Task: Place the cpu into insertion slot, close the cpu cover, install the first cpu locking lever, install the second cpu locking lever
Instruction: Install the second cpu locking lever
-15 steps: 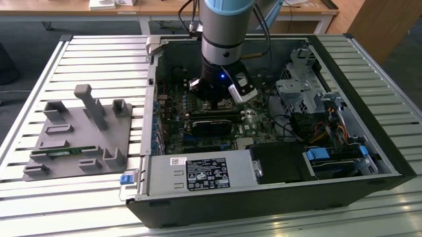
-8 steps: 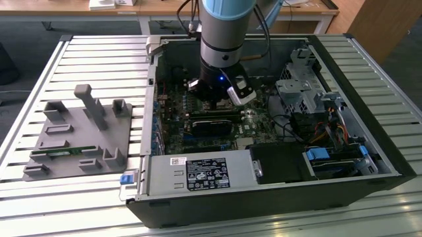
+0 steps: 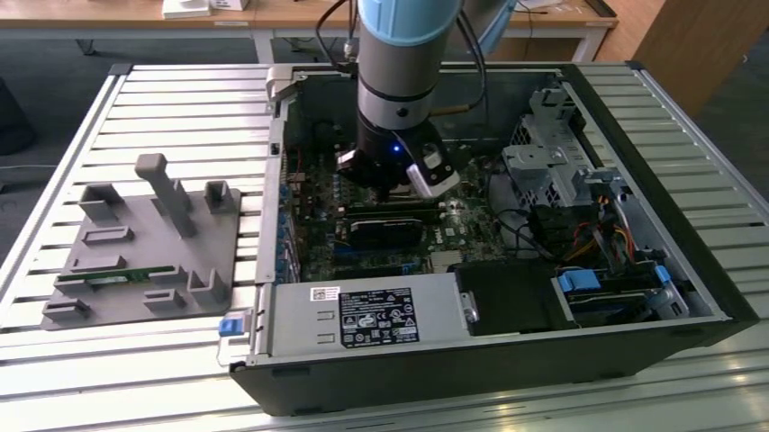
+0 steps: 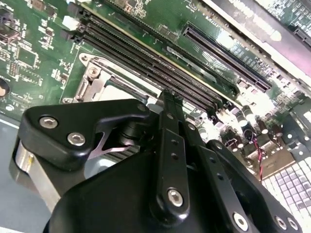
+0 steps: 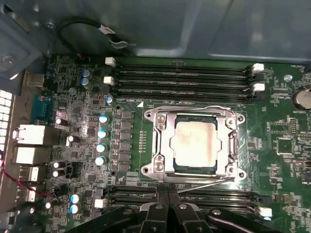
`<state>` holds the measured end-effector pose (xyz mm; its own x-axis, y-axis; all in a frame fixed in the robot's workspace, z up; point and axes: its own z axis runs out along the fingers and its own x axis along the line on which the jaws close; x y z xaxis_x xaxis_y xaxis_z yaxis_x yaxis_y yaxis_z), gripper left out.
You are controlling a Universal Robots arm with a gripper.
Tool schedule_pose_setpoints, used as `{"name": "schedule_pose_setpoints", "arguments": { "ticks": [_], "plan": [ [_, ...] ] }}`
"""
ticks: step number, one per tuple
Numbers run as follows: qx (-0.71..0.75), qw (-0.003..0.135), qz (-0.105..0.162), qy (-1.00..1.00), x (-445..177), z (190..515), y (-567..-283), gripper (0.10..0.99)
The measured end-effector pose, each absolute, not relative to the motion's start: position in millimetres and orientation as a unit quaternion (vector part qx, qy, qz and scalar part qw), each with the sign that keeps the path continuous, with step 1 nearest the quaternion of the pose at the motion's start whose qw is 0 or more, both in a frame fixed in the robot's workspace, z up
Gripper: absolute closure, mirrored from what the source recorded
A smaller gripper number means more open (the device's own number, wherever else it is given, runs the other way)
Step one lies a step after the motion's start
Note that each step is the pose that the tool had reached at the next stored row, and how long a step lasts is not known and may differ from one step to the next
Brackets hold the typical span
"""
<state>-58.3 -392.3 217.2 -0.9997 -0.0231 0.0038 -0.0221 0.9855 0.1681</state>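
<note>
In the first wrist view the cpu (image 5: 195, 144), a pale metal square, lies in the insertion slot (image 5: 194, 168), whose dark rim shows around it. The silvery cpu cover (image 5: 163, 145) lies flat over its edges. One wire locking lever (image 5: 194, 108) runs along the side by the memory slots. Another locking lever (image 5: 206, 183) slants from the socket corner toward my gripper (image 5: 168, 190), whose black fingers are shut together at the socket's edge. The second wrist view shows the gripper (image 4: 167, 97) against the cover (image 4: 92, 80). In the exterior view the gripper (image 3: 391, 193) is down inside the open computer case.
Long black memory slots (image 5: 184, 77) flank the socket, and blue-topped capacitors (image 5: 103, 141) stand beside it. In the case are a black card (image 3: 384, 229), a labelled metal box (image 3: 360, 319) and a drive cage (image 3: 553, 171). A grey fixture (image 3: 144, 243) sits on the slatted table.
</note>
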Motion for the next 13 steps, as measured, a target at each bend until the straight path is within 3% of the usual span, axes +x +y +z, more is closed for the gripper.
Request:
{"name": "schedule_pose_setpoints", "arguments": {
  "ticks": [13],
  "plan": [
    [0.011, 0.003, -0.097, -0.995, -64.0, 202.9, -396.3, 0.969]
  ]
}}
